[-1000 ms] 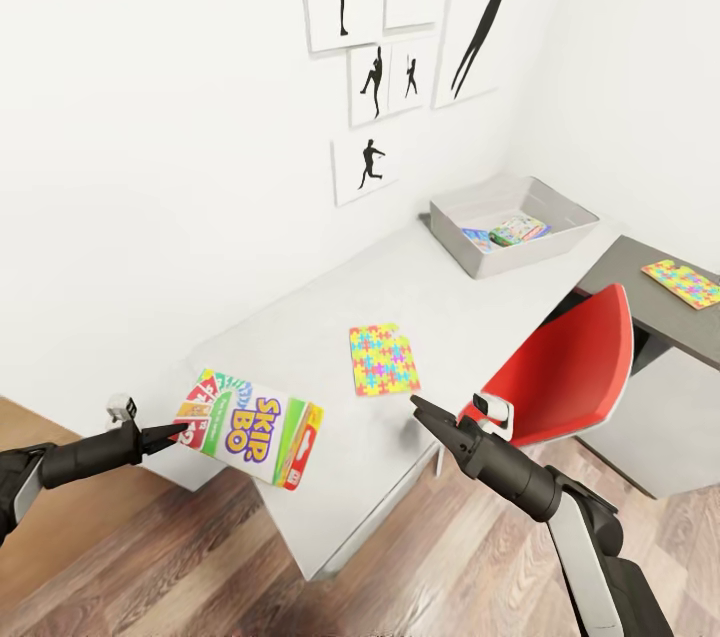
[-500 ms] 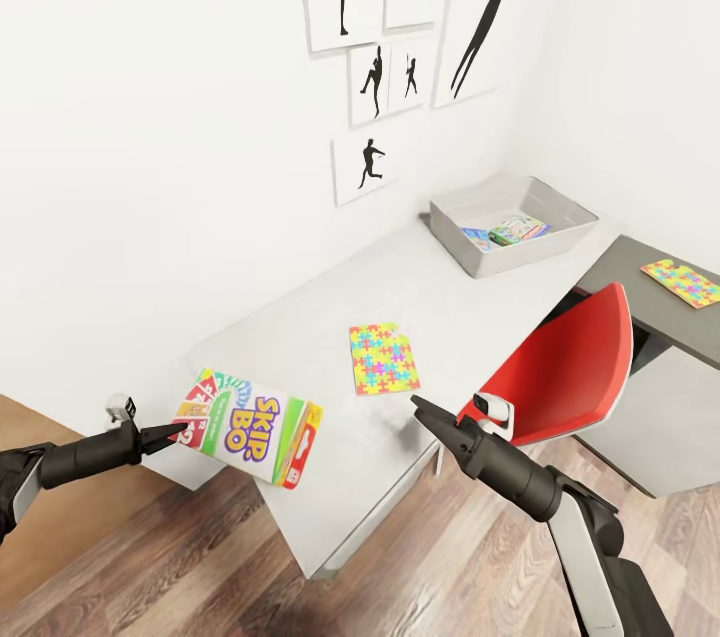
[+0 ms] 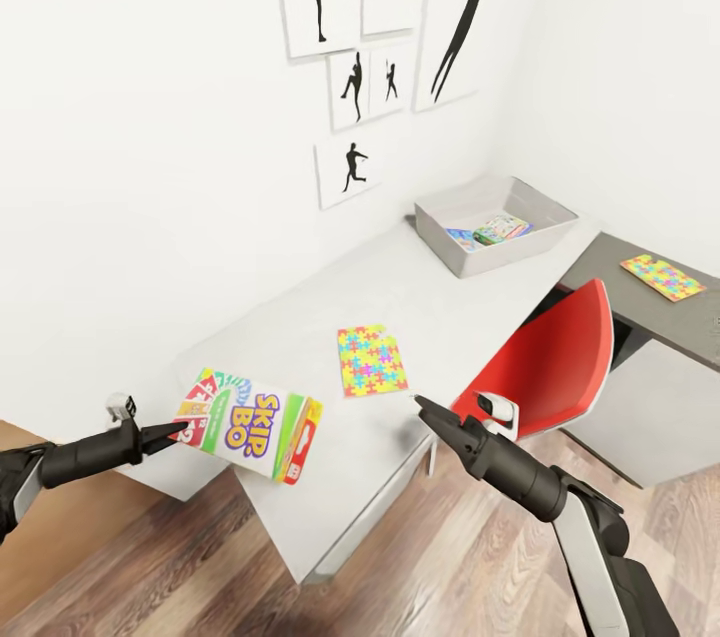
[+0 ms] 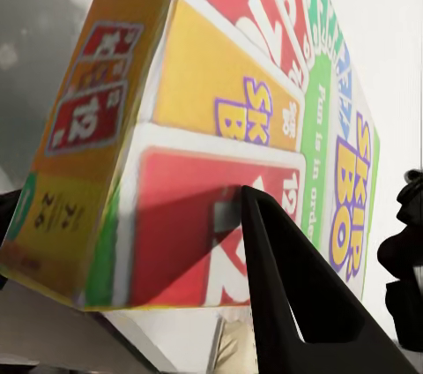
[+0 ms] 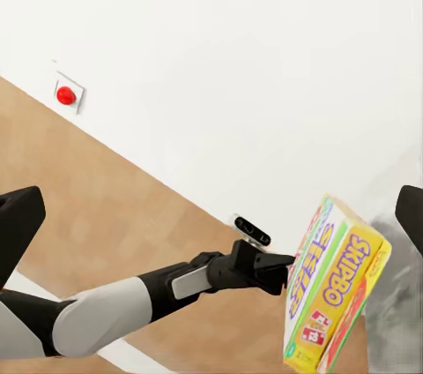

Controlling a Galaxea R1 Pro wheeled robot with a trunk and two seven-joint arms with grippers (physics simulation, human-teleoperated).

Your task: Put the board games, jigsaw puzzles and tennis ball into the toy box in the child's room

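Note:
My left gripper is shut on the corner of a colourful Skip-Bo board game box, held in the air at the near left end of the light grey table. The left wrist view has the box close up with one black finger laid across it. The grey toy box stands at the table's far end by the wall, with flat game boxes inside. A jigsaw puzzle lies flat mid-table. Another puzzle lies on the dark desk. My right gripper hangs open, empty, off the table's front edge.
A red chair stands tucked against the table's front, just beyond my right gripper. A dark grey desk joins the table at the right. White walls with silhouette pictures close the corner. Wooden floor lies below.
The whole picture has shifted to the left, so the camera has moved. Both arms keep their pose, and the Skip-Bo box stays in the left gripper.

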